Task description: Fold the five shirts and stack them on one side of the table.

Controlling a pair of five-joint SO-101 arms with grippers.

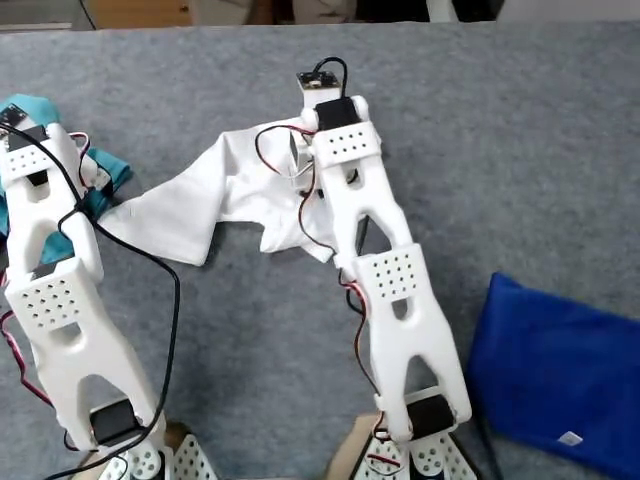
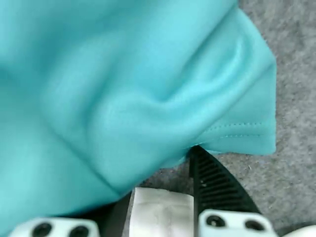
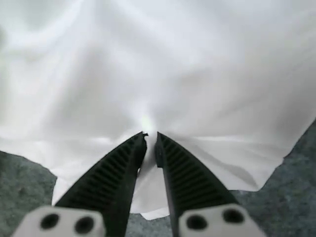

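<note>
A white shirt [image 1: 200, 205] lies spread and rumpled on the grey table [image 1: 500, 130], left of centre. My right arm [image 1: 350, 160] stands over its right part. My right gripper [image 3: 149, 134] is shut, pinching a fold of the white shirt [image 3: 158, 69]. A teal shirt [image 1: 108, 178] is bunched at the table's left edge under my left arm [image 1: 45, 180]. Up close, the teal shirt [image 2: 123, 89] drapes over my left gripper [image 2: 183, 152]. One black finger [image 2: 215, 182] presses into a fold whose creases converge there; the cloth hides the other finger.
A folded blue shirt [image 1: 560, 370] lies at the front right of the table. Black and red cables [image 1: 170, 290] run along both arms. Bare grey table stretches across the back and right.
</note>
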